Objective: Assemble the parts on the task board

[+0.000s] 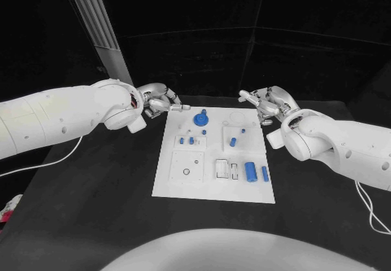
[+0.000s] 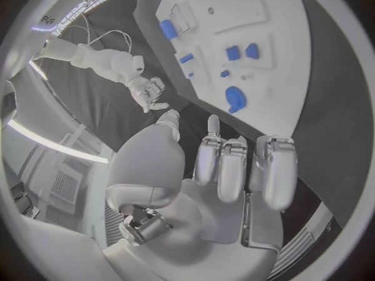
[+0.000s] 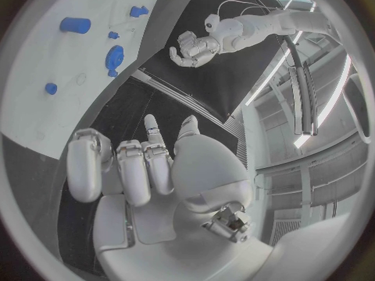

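- Two hands hang over the far end of the table, either side of the board [image 1: 213, 189]: left hand [image 1: 160, 103] at about 11 o'clock from the board's middle, right hand [image 1: 267, 103] at about 1 o'clock.
- Left hand holds nothing; fingers [image 2: 232, 168] apart and loosely bent, tips just beside the board's far left corner.
- Right hand also holds nothing; fingers [image 3: 133, 168] apart and part curled, just beyond the board's far right corner.
- Board lies flat mid-table, long side running away from the robot.
- Round blue part [image 1: 200, 119] sits at 12 o'clock on the board, near its far edge.
- Small blue parts [image 1: 192, 139] lie left of centre, at about 10 o'clock.
- One blue peg [image 1: 233, 141] lies right of centre.
- Blue cylinder [image 1: 252, 171] lies at 4 o'clock, with a slimmer blue part [image 1: 265, 173] just beside it.
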Robot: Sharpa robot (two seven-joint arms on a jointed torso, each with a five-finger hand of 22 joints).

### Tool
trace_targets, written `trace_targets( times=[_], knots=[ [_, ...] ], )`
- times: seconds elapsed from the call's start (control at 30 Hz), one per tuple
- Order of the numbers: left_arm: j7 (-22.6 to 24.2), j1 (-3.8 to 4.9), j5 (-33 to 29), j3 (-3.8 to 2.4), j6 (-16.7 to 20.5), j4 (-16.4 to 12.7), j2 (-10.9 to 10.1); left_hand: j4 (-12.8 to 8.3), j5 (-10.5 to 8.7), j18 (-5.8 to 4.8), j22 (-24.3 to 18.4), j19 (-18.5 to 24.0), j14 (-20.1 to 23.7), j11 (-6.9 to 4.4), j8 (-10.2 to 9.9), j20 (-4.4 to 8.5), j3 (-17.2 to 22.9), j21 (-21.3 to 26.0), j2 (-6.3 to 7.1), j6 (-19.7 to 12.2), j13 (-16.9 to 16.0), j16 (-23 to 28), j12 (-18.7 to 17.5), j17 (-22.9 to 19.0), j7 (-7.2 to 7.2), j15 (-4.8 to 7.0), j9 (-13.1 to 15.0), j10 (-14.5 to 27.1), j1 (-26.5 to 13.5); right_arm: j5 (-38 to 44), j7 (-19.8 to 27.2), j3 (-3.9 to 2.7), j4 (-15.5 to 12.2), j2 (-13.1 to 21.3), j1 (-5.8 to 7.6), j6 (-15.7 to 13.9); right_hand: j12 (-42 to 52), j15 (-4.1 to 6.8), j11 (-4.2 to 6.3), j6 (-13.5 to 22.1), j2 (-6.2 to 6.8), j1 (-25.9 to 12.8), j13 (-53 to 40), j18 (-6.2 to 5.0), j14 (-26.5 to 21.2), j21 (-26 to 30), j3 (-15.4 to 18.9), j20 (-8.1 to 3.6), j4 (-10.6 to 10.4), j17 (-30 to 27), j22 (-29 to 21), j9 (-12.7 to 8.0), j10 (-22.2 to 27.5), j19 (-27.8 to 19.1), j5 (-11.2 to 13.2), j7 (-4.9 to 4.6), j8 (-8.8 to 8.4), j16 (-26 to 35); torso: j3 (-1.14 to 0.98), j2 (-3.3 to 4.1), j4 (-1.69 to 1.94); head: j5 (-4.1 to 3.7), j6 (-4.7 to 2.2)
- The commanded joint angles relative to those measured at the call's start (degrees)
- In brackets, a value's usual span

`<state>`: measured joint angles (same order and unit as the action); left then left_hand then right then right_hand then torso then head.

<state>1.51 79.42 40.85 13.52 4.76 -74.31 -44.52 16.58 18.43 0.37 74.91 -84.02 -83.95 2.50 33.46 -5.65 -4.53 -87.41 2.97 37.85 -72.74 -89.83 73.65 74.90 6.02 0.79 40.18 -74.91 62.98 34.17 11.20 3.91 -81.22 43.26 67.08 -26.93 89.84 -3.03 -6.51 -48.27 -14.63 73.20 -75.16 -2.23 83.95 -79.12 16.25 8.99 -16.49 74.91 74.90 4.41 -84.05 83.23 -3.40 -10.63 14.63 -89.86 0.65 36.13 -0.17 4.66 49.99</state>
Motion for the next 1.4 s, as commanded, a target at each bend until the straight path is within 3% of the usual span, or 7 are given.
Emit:
trace_targets(
  times=[0.03, 0.17, 0.33, 0.47, 0.67, 1.1, 1.4],
  knots=[
    [15.7, 0.02, -7.9, -0.02, 10.8, -0.2, 0.1, -0.1, 1.8, 0.78, 13.6, -2.4, -6.0, 0.45, -0.1, -0.57, 0.0, 0.7, -0.51, 0.5, 18.1, -0.2, -23.6, 15.1, 0.46, -0.63, -2.2, 19.2, 3.2, 8.5, 0.4, -0.05, -0.2, -0.3, 0.27, -1.4, -1.1, 0.49, 0.5, -0.1, -0.07, 1.1, -13.4, -0.72, 6.0, 0.4, 0.4, -0.19, 0.0, 15.1, 10.2, -0.1, -4.2, -0.5, -0.4, 0.36, 0.31, -0.1, 0.06, 0.14, 0.0, -0.03, 0.01],
    [20.3, -0.26, -8.9, -0.01, 13.3, 0.0, 0.5, 0.0, 2.62, 1.01, 13.2, -1.6, -6.0, 1.5, -1.3, -1.1, 0.0, 1.4, -0.67, 0.2, 27.2, -0.2, -33.5, 15.1, 1.5, -1.48, -5.2, 24.5, 7.5, 9.4, 0.7, -0.05, -0.1, -0.6, 0.35, -1.6, -2.2, 0.67, 0.67, -0.3, -0.01, 1.7, -12.2, -0.72, 6.0, 0.5, 0.6, -0.37, 0.0, 15.1, 10.2, -0.1, -2.8, -0.4, -0.4, 0.52, 0.43, -0.1, 0.09, 0.1, -0.15, 0.0, 0.01],
    [25.5, -0.88, -9.4, -0.01, 15.1, 0.5, 1.6, -0.8, 2.68, -0.14, 14.8, -5.2, -6.0, 3.38, -5.5, -2.28, 0.7, -1.9, 0.39, 1.1, 39.4, -0.2, -44.2, 15.1, 3.02, -2.95, -11.3, 28.9, 16.8, 9.8, 1.1, -0.03, 0.1, -0.9, 0.37, -1.9, -2.5, 0.73, 0.73, -0.4, 0.0, 1.8, -11.8, -0.73, 6.0, 0.5, 0.7, -0.42, 0.0, 15.1, 10.2, -0.1, -2.5, -0.5, -0.4, 0.56, 0.48, -0.1, 0.1, 0.15, -0.06, -0.14, 0.01],
    [28.7, -1.6, -9.1, -0.01, 17.0, 1.4, 3.2, -0.5, -0.21, -0.37, 15.1, -6.0, -6.0, 3.95, -12.9, -2.88, 2.1, -2.6, 1.53, 7.1, 50.9, -0.2, -50.5, 15.1, 3.3, -3.9, -20.0, 27.2, 26.0, 9.9, 1.3, -0.02, 0.5, -1.0, 0.37, -2.1, -2.6, 0.74, 0.74, -0.4, 0.0, 1.9, -11.8, -0.72, 6.0, 0.5, 0.7, -0.43, 0.0, 15.1, 10.2, -0.1, -2.4, -0.4, -0.4, 0.57, 0.48, -0.1, 0.04, 0.18, -0.05, -0.09, 0.01],
    [29.3, -2.48, -3.2, -0.01, 17.3, 4.0, 6.0, 0.0, -5.02, -0.37, 15.1, -6.0, -6.0, 3.59, -18.8, -2.66, 4.0, -2.6, 2.16, 13.5, 59.7, -0.2, -54.2, 15.1, 3.03, -3.28, -25.8, 23.4, 32.5, 9.9, 1.3, 0.0, 0.9, -1.1, 0.35, -2.3, -2.6, 0.75, 0.75, -0.4, -0.02, 1.9, -11.8, -0.72, 6.0, 0.5, 0.7, -0.45, 0.0, 15.1, 10.2, -0.1, -2.4, -0.4, -0.4, 0.57, 0.47, -0.1, -0.04, 0.19, -0.18, 0.2, 0.01],
    [24.1, -4.85, 29.7, -0.01, 16.0, 8.0, 11.1, 0.0, -12.12, -0.37, 15.1, -6.0, -6.0, 3.59, -23.9, -2.63, 5.8, -2.6, 1.31, 17.2, 66.9, -0.2, -57.3, 15.1, 2.05, -3.14, -30.4, 20.9, 35.4, 9.7, 1.2, 0.01, 1.2, -1.2, 0.33, -2.4, -2.6, 0.78, 0.76, -0.3, -0.1, 1.9, -11.7, -0.73, 6.0, 0.6, 0.8, -0.48, -0.1, 15.1, 10.2, -0.1, -2.4, -0.5, -0.4, 0.58, 0.43, -0.1, -0.07, 0.16, -0.19, 0.1, 0.01],
    [19.8, -5.42, 40.7, -0.01, 12.3, 8.7, 12.6, -0.1, -15.42, -0.37, 15.1, -6.0, -6.0, 3.51, -25.5, -2.66, 5.8, -2.6, 0.86, 17.4, 68.7, -0.2, -57.9, 15.1, 2.09, -3.12, -31.8, 20.4, 35.2, 9.6, 1.1, 0.02, 1.2, -1.1, 0.33, -2.5, -2.6, 0.78, 0.76, -0.3, -0.1, 1.9, -11.7, -0.73, 6.0, 0.6, 0.8, -0.48, -0.1, 15.1, 10.2, -0.1, -2.4, -0.5, -0.4, 0.58, 0.43, -0.1, -0.01, 0.17, -0.11, -0.23, 0.01]
  ],
)
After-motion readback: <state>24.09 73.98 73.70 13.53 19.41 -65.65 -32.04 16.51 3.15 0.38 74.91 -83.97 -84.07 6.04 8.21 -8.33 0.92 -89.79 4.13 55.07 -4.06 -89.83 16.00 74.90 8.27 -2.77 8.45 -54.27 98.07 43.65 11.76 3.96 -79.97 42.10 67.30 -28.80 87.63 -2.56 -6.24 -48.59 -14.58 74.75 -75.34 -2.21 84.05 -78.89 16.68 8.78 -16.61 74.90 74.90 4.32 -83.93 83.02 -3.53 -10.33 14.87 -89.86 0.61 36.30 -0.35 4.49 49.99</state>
